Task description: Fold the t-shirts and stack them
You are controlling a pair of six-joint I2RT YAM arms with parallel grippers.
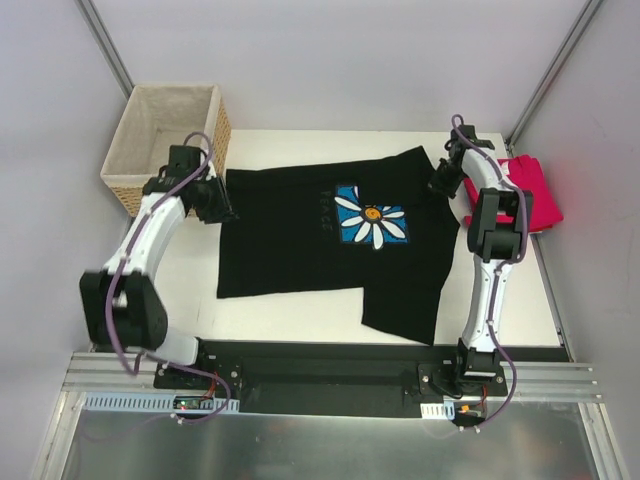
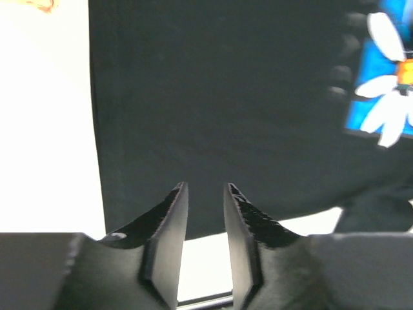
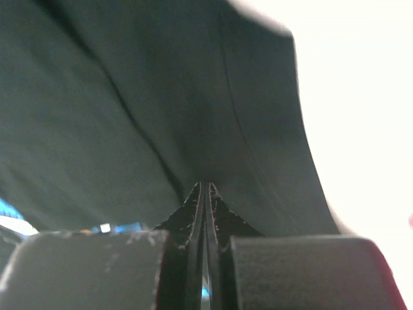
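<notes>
**Operator:** Left arm status?

**Technician:** Left arm is folded at the elbow close to its base, with the forearm reaching away toward the far left. The wrist is angled downward. Left end effector: jaws parted by a narrow gap, nothing between them.

**Operator:** Right arm status?

**Technician:** Right arm extends almost straight out from its base, with the elbow far out and the wrist bent back toward the left. Right end effector: jaws fully closed, fingertips meeting, a fold of the black shirt pinched at the tips.
</notes>
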